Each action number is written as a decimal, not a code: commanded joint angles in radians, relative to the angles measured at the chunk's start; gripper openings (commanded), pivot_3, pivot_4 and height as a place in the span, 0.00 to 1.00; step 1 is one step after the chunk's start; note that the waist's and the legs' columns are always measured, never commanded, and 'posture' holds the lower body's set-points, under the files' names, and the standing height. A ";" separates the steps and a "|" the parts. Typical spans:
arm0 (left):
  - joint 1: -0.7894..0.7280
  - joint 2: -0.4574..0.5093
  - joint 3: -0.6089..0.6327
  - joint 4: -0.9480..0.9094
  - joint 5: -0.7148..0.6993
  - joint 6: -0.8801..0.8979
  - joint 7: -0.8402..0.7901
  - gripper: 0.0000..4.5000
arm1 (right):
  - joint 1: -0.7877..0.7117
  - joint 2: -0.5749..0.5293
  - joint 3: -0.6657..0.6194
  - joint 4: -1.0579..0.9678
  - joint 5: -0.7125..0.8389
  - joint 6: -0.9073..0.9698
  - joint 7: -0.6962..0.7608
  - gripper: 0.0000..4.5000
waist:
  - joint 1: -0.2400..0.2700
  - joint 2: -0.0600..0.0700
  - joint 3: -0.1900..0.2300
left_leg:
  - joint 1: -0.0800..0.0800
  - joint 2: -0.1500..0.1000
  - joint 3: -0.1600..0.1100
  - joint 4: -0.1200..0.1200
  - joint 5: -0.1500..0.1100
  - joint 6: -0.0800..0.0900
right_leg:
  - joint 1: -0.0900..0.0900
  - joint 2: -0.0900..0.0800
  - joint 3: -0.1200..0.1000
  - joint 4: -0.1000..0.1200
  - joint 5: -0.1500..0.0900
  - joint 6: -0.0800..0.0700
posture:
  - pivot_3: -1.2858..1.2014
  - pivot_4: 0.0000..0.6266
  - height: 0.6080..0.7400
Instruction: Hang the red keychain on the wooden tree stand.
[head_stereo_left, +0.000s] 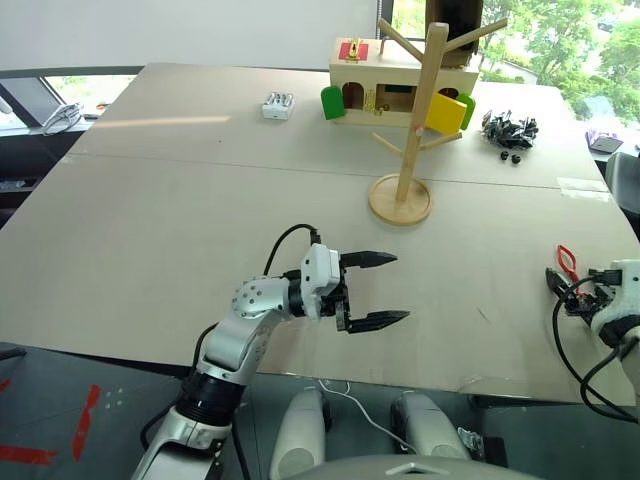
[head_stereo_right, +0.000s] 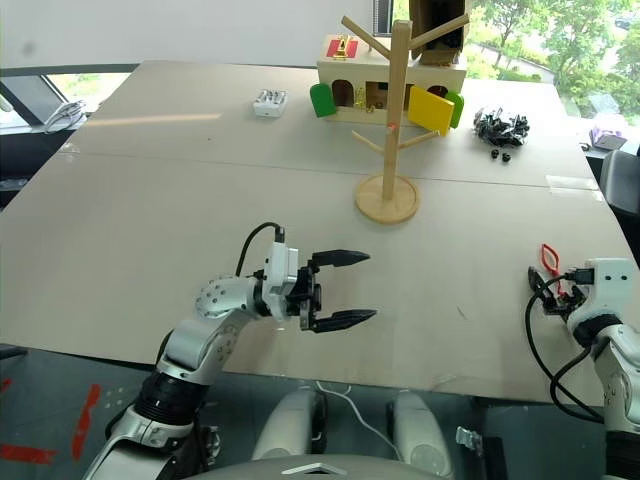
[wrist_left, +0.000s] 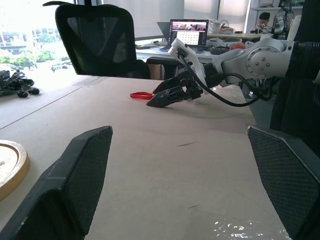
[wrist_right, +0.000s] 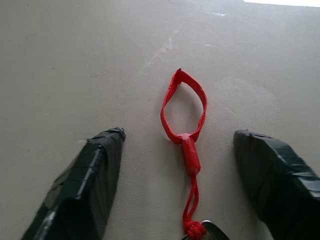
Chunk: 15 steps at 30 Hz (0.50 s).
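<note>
The red keychain (wrist_right: 184, 125) lies flat on the tan table near its right edge (head_stereo_left: 567, 262), loop pointing away from me and a bit of silver metal (wrist_right: 212, 232) at its near end. My right gripper (wrist_right: 179, 136) is down at the table, open, with one black finger (wrist_right: 90, 175) on each side of the strap and neither touching it. The wooden tree stand (head_stereo_left: 420, 120) stands upright at the table's far middle on its round base (head_stereo_left: 400, 200). My left gripper (head_stereo_left: 400, 288) hovers open and empty over the near middle of the table, pointing right.
Behind the stand sits a wooden box house (head_stereo_left: 385, 85) with coloured doors. A pile of small black clips (head_stereo_left: 508, 130) lies at the far right, and a small white item (head_stereo_left: 277, 104) at the far left. A black office chair (wrist_left: 100, 35) stands beyond the table's right edge.
</note>
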 joint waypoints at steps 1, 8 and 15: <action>0.001 -0.005 0.000 -0.009 0.001 -0.010 0.005 1.00 | 0.008 -0.002 -0.015 -0.030 0.006 -0.006 0.007 0.48 | 0.000 0.000 0.000 | 0.000 0.000 0.000 0.000 0.000 0.000 | 0.000 0.000 0.000 0.000 0.000 0.000 | 0.52 0.24 0.96; -0.015 -0.006 0.011 -0.004 0.001 0.005 0.028 1.00 | -0.002 -0.003 -0.018 -0.032 0.011 -0.008 0.011 0.04 | 0.000 0.000 0.000 | 0.000 0.000 0.000 0.000 0.000 0.000 | 0.000 0.000 0.000 0.000 0.000 0.000 | 0.52 0.24 0.96; -0.126 0.042 0.127 -0.056 -0.110 0.215 0.124 1.00 | -0.059 -0.065 -0.003 -0.160 0.034 0.023 0.049 0.04 | -0.005 0.001 0.001 | 0.000 0.000 0.000 0.000 0.000 0.000 | 0.000 0.000 0.000 0.001 0.000 0.000 | 0.52 0.24 0.96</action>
